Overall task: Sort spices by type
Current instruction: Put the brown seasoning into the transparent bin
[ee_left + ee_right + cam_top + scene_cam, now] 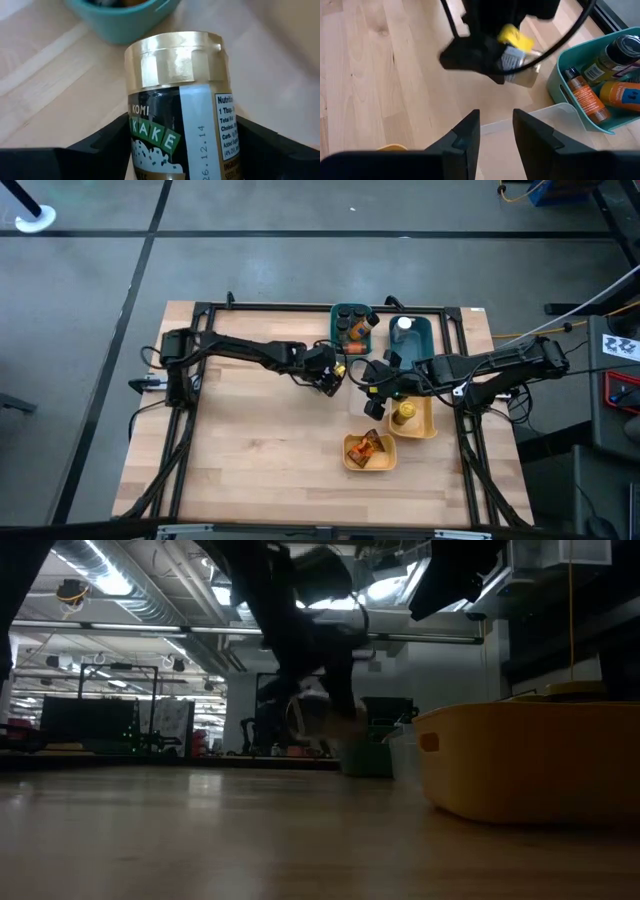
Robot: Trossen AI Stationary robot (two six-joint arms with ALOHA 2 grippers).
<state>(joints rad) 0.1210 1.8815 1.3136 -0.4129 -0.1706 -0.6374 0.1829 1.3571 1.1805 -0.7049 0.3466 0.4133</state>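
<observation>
Left wrist view shows my left gripper [180, 150] clamped around a yellow-lidded cylindrical jar with a dark label [177, 100], carried above the wood table just beside the teal plastic bin [353, 326] of orange bottles. I judge this jar belongs with its like, so I should compare lids first, keep it upright, and lower it fully before letting go. My right gripper [496, 131] waits near that bin, fingers slightly apart, empty.

Left gripper [335, 372] holds a jar [177, 105] above the table [250, 460], just before the bin [352, 325] of bottles. Right gripper [378, 385] hangs beside it, over the clear bin.
</observation>
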